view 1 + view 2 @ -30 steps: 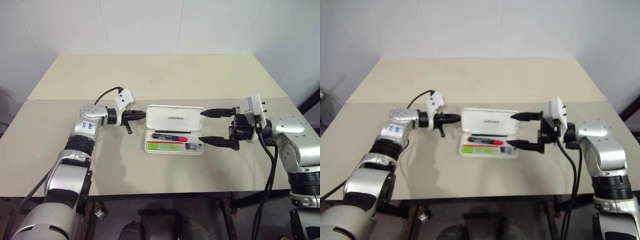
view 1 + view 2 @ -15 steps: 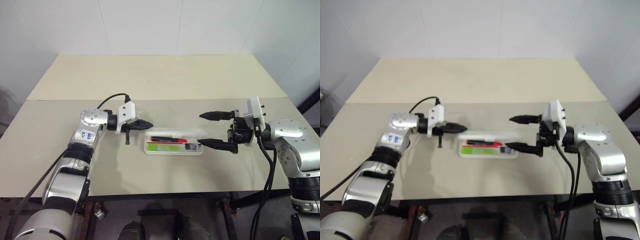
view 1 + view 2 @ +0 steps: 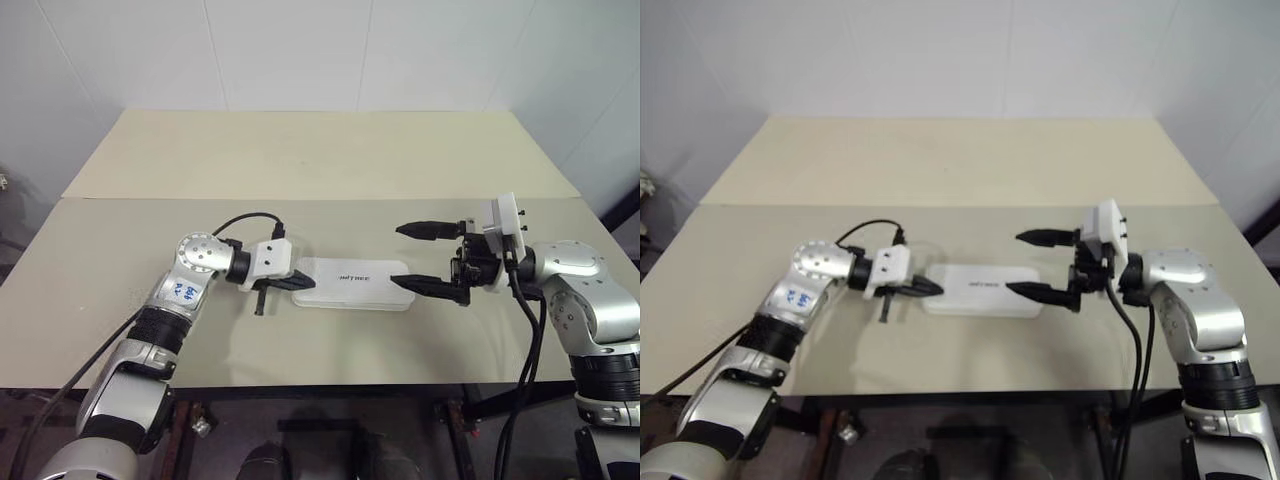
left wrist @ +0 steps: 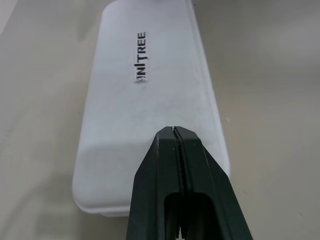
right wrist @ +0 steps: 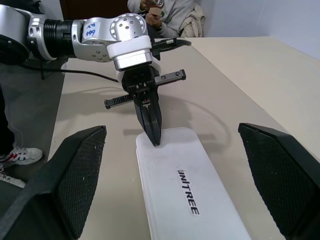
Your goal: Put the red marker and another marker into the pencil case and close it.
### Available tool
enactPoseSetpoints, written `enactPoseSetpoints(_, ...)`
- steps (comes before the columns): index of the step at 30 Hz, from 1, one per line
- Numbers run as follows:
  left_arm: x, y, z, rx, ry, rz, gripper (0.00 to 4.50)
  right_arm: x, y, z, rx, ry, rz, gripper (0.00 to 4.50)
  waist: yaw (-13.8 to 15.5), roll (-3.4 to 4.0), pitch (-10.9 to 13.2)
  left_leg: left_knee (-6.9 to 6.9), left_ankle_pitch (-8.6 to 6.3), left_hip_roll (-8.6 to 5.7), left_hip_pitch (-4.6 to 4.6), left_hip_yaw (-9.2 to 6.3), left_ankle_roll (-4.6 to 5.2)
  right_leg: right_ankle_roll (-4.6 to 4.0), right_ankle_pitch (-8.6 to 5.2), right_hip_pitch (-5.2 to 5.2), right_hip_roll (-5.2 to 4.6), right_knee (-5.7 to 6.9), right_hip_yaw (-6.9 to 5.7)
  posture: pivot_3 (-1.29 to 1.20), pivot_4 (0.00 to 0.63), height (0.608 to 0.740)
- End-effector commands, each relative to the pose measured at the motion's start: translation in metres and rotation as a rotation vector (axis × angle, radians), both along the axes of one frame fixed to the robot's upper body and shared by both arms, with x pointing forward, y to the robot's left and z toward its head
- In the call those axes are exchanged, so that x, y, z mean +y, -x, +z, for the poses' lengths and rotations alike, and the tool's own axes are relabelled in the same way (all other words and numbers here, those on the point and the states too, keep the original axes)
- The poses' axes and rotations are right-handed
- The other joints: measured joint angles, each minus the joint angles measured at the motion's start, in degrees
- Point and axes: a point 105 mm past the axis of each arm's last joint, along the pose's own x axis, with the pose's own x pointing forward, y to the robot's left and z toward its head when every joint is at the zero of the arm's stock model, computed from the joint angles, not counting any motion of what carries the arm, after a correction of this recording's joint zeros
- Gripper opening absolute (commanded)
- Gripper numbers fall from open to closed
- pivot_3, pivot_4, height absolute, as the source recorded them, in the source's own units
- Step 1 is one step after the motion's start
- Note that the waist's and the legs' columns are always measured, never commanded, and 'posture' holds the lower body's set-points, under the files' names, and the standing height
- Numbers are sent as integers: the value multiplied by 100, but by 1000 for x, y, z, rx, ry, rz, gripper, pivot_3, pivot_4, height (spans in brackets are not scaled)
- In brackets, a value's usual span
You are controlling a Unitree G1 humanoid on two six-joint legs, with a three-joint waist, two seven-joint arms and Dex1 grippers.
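Head views: the pencil case [image 3: 353, 285] lies shut on the desk [image 3: 300, 160], long axis running left to right between both arms. The left pincer [image 3: 303, 284], fingers pressed together, rests on its left end.

Left wrist view: its tip sits on the lid.

Right wrist view: the right pincer [image 5: 175, 190] is spread wide around the other end, empty.

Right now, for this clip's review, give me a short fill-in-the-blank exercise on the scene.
1. The pencil case lies with its lid ____.
2. The left gripper, fingers shut, has its tip on the case's ____.
3. The right gripper stands ____ at the case's other end.

Missing words: closed; lid; open
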Motion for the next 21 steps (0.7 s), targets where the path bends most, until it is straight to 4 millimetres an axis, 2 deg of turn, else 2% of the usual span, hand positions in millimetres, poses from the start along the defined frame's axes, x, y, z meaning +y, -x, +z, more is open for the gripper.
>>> enactPoseSetpoints(1, 1, -3, -18, 49, -54, 47, 8, 5, 7, 9, -45, -24, 22, 4500, 2, -1, -1, 0, 1, 0, 2, -1, 1, 0, 0, 1, -2, -2, 0, 0, 150, 740)
enactPoseSetpoints(8, -4, -6, -20, 61, -60, 51, 8, 7, 8, 8, -37, -43, 19, 4500, 0, -1, -3, 0, 6, -3, 25, -20, 2, -2, 0, 11, -11, -1, 4, 0, 150, 740)
enactPoseSetpoints(11, -5, -5, -12, 66, -14, 46, 8, 8, 10, 7, -33, -46, 21, 4500, -2, -2, -3, 0, 6, -3, 30, -37, 2, -3, 1, 13, -11, 1, 7, 0, 150, 740)
enactPoseSetpoints(15, 1, 2, 18, 46, 151, 36, 8, 6, 8, 4, -24, -43, 22, 4500, -19, -2, -3, -1, 6, -3, 27, -39, 3, -3, 1, 12, -11, 0, 7, 0, 150, 740)
enactPoseSetpoints(21, 40, 27, 54, 50, 289, 51, 8, -1, 0, 2, -19, -24, 10, 4500, -38, 0, -2, -4, 4, 6, 18, -42, 0, -5, 0, 5, -2, 14, 4, 0, 150, 740)
